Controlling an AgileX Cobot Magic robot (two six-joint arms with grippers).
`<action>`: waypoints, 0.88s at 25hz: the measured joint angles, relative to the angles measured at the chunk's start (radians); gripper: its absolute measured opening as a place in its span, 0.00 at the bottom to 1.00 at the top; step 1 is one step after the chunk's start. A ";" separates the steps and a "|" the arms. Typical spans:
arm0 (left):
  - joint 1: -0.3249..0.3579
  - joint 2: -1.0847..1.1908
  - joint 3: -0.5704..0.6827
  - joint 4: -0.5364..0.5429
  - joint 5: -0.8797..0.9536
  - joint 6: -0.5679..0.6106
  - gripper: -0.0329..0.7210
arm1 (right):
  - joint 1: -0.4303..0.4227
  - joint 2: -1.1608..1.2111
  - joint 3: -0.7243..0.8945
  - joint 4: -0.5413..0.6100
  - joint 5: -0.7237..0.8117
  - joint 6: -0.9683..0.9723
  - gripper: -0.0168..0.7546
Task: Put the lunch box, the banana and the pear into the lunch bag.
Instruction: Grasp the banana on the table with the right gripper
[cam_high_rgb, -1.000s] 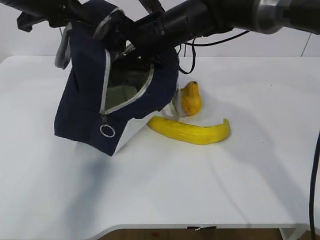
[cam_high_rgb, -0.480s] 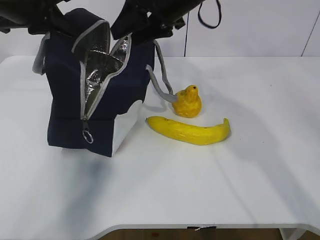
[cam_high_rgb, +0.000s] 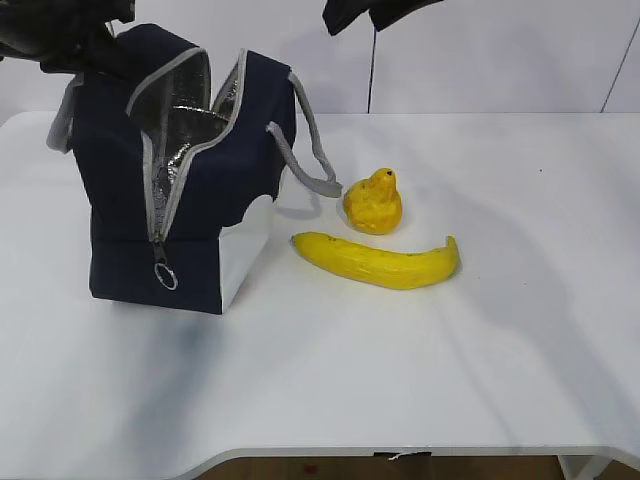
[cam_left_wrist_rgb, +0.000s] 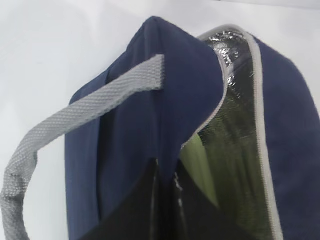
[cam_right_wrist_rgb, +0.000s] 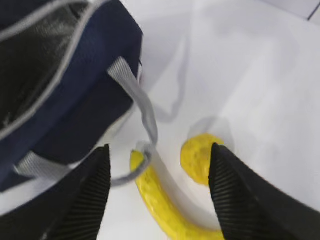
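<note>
The boxy navy-blue fabric lunch bag (cam_high_rgb: 190, 200) stands unzipped on the white worktop (cam_high_rgb: 420, 360), the left pincer (cam_left_wrist_rgb: 165, 200) clenched on its rim. The right pincer (cam_right_wrist_rgb: 160, 195) hangs released above curved yellow banana (cam_high_rgb: 378, 262) and lumpy yellow-orange pear (cam_high_rgb: 373, 203).

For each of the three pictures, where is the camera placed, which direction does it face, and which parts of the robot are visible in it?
Exterior view: in front of the table, looking down at a slant on the lunch bag, pear and banana; dark arm parts at the top edge.
Left wrist view: on the left arm, close against the bag's top; the left gripper pinches the fabric.
Right wrist view: above the table, facing down; the right gripper open, its fingers framing the fruit.
Shared: all show the bag; exterior and right wrist views both show banana and pear.
</note>
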 joint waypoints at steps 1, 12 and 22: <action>0.000 0.000 0.000 0.013 0.002 0.000 0.04 | 0.000 -0.010 0.000 -0.009 0.000 0.004 0.66; 0.000 0.012 0.000 0.040 0.013 0.000 0.04 | -0.001 -0.185 0.297 -0.088 0.002 -0.005 0.65; 0.000 0.014 0.000 0.028 0.013 0.000 0.04 | -0.001 -0.292 0.602 -0.103 0.000 -0.151 0.62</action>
